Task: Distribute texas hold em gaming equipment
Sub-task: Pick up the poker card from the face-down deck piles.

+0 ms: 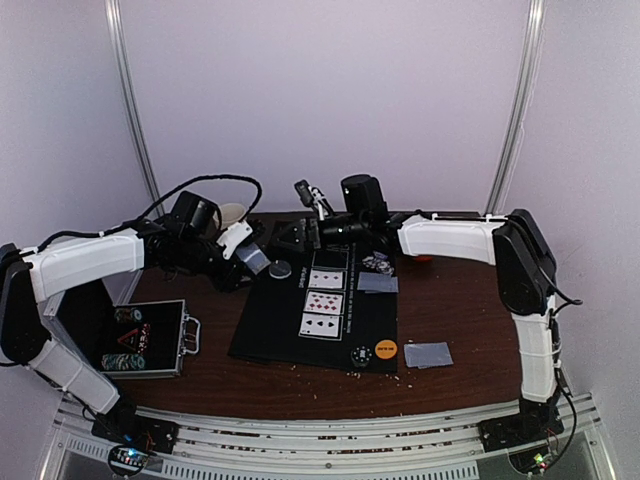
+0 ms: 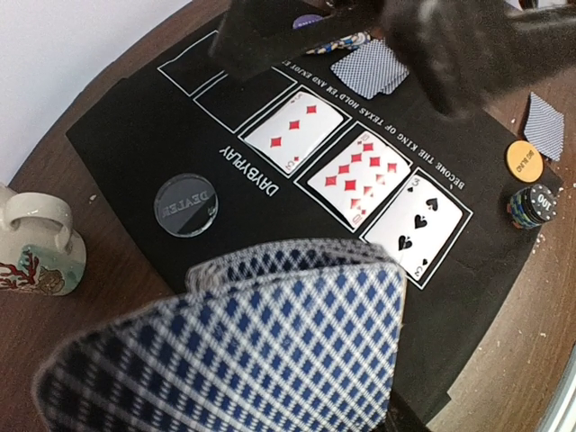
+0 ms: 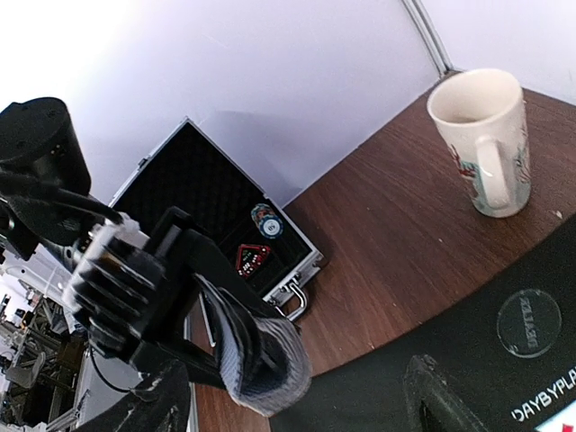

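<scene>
My left gripper (image 1: pixel 252 262) is shut on a bent deck of playing cards (image 2: pixel 252 342) with blue-and-white checked backs; the deck hides its fingers in the left wrist view. The same deck (image 3: pixel 263 353) shows in the right wrist view, hanging over the mat's left edge. My right gripper (image 1: pixel 303 234) stands open just right of the deck, with nothing between its fingers (image 3: pixel 439 396). On the black mat (image 1: pixel 270 335) lie three face-up cards (image 1: pixel 323 301) in a row, and a round dealer button (image 2: pixel 185 204) lies beside them. An orange disc (image 2: pixel 526 158) and a chip stack (image 2: pixel 533 205) sit at the mat's near corner.
A white patterned mug (image 3: pixel 486 144) stands on the brown table behind the mat's left side. An open metal case (image 1: pixel 140 340) with chips lies at the front left. Face-down cards (image 1: pixel 378 282) and chips (image 1: pixel 377 262) lie right of the row, and another face-down pair (image 1: pixel 428 354) lies off the mat.
</scene>
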Controlling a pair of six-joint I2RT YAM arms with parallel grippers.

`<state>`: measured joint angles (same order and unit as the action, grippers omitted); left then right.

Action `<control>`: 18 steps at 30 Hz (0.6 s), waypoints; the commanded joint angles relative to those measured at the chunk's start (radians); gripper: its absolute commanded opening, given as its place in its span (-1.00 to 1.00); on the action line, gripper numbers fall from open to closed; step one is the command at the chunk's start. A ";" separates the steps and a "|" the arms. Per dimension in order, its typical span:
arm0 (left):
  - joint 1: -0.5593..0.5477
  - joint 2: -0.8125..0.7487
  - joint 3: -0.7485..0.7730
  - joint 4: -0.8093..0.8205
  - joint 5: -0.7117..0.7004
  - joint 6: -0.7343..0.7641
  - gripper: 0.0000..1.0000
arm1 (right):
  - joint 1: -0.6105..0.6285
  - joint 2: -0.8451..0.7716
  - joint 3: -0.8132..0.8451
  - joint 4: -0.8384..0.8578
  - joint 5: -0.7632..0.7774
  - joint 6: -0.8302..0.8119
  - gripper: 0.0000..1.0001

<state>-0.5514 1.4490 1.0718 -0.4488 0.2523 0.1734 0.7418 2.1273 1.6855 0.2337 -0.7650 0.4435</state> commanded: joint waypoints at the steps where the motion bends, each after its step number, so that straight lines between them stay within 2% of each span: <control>1: -0.003 -0.029 0.022 0.048 0.023 0.012 -0.15 | 0.032 0.063 0.093 0.003 -0.001 -0.006 0.69; 13: -0.004 -0.026 0.024 0.048 0.034 0.013 -0.14 | 0.062 0.159 0.218 -0.047 0.011 -0.011 0.68; 18: -0.003 -0.028 0.022 0.047 0.025 0.015 -0.15 | 0.065 0.178 0.250 -0.093 0.059 -0.024 0.56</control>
<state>-0.5514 1.4414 1.0721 -0.4412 0.2661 0.1734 0.8009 2.2940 1.8961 0.1715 -0.7517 0.4328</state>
